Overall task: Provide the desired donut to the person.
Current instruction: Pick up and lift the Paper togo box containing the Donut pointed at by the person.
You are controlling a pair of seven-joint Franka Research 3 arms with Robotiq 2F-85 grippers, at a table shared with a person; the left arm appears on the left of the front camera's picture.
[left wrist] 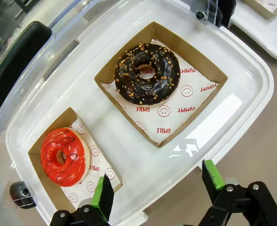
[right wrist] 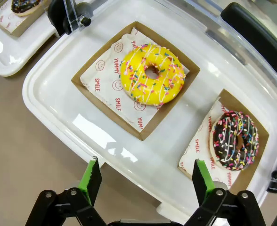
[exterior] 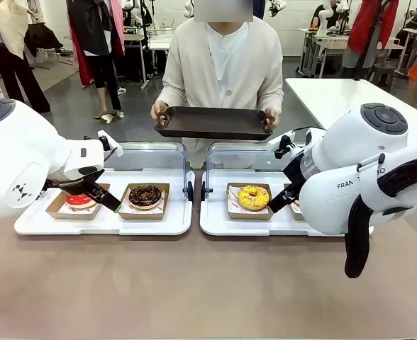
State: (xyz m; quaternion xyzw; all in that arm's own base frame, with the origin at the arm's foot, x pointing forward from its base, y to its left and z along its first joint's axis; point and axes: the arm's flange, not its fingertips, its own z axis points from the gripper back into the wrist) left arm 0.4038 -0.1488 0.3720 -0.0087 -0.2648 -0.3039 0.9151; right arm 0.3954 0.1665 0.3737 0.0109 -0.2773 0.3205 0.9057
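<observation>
Left claw wide, empty, above near rim of left white tray. On it: red-glazed donut and chocolate nut-crumb donut, each in a cardboard box.

Right claw wide, empty, above right white tray. On it: yellow sprinkled donut and chocolate sprinkled donut, also boxed.

Person at far side of table holds dark serving tray with both hands. Can't tell which donut is wanted.

floor: grey | right: white table | near: tan tabletop
</observation>
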